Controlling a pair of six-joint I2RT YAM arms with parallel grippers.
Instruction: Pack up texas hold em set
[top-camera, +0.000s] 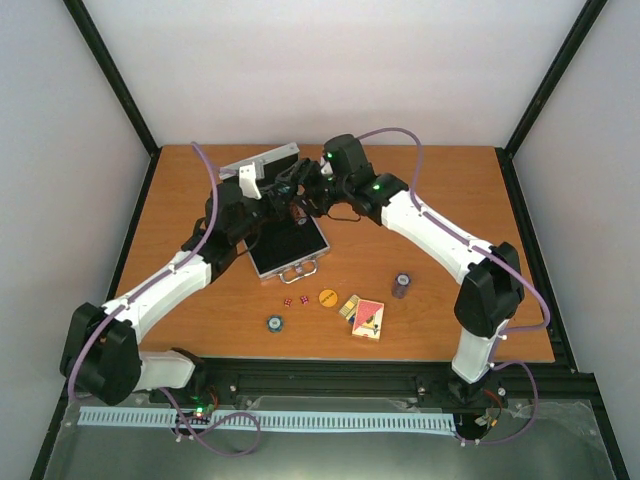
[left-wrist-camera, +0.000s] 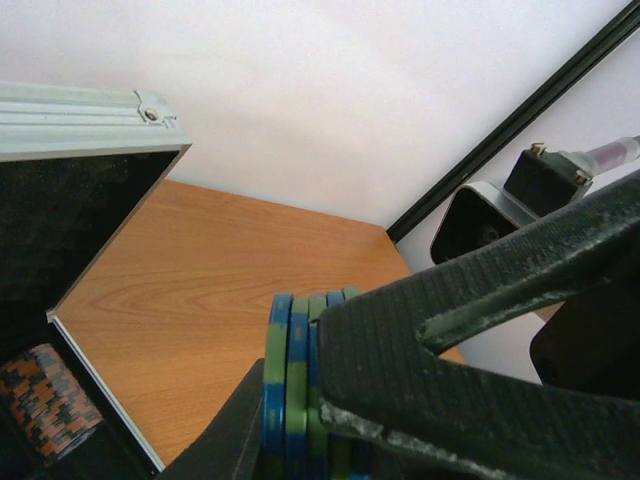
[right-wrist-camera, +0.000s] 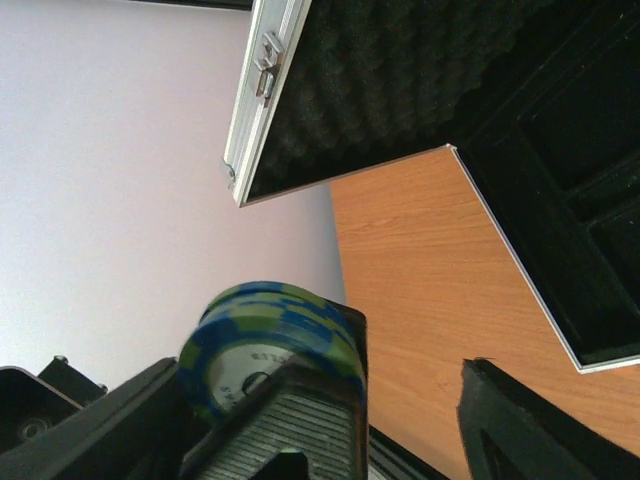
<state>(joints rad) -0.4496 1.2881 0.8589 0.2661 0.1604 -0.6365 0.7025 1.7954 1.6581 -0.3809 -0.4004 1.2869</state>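
The silver case lies open mid-table, its lid raised at the back. Both grippers meet just above its far end. My left gripper is shut on a stack of blue-green chips, held edge-up; in the top view the left gripper is at the case's back. My right gripper is open, its fingers wide on either side of the same chip stack. A stack of orange-black chips lies in the case's black lining. The case's compartments show in the right wrist view.
On the table in front of the case lie two red dice, the orange button, a lone blue chip, a dark chip stack and two card decks. Black frame posts stand at the table's corners.
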